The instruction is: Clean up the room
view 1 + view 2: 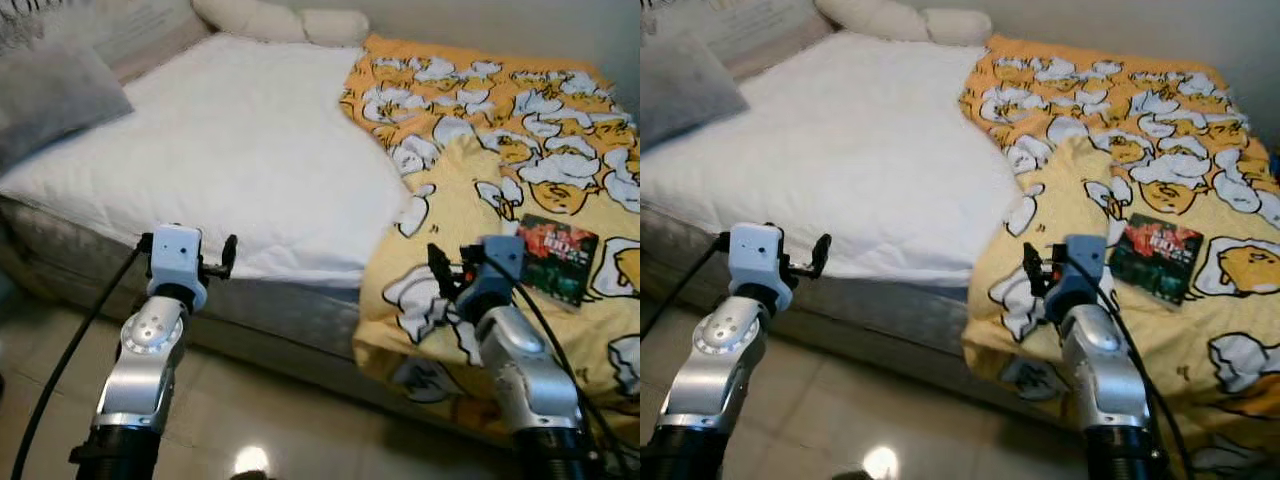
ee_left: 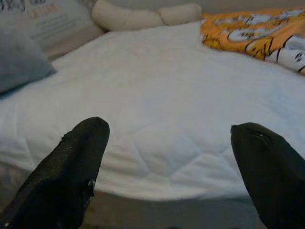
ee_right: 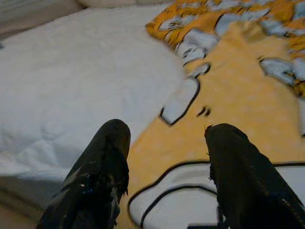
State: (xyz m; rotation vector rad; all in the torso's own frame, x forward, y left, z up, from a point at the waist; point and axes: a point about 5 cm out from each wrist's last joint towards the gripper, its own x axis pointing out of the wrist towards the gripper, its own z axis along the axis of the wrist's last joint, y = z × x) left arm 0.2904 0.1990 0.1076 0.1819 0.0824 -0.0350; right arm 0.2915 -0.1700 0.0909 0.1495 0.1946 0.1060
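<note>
Pale glossy floor tiles (image 1: pixel 290 420) run along the near side of a low bed (image 1: pixel 100 250), whose white quilted mattress pad (image 1: pixel 230 150) covers the left half and whose yellow duck-print blanket (image 1: pixel 480 130) covers the right half and drapes over the near edge toward the floor.

Both arms are raised in front of the bed. The left gripper (image 2: pixel 169 157) hangs just off the near edge of the white pad, its fingers spread wide with nothing between them. The right gripper (image 3: pixel 167 167) sits over the blanket's hanging front fold, fingers likewise parted and empty, with blanket cloth showing in the gap.

A dark book (image 1: pixel 556 258) lies flat on the blanket at about 2 o'clock from the right gripper, near it but apart, outside the span of the fingers. Its cover is mostly black and green with red lettering too small to read, and it lies slightly askew to the bed's edge.

Around the book the blanket is rumpled in soft folds. At 11 o'clock from the left gripper a grey pillow (image 1: pixel 50 95) rests on the pad's far left corner, and a cream bolster (image 1: pixel 280 20) lies along the far side of the bed against the wall. Black cables (image 1: pixel 70 350) trail from both wrists.
</note>
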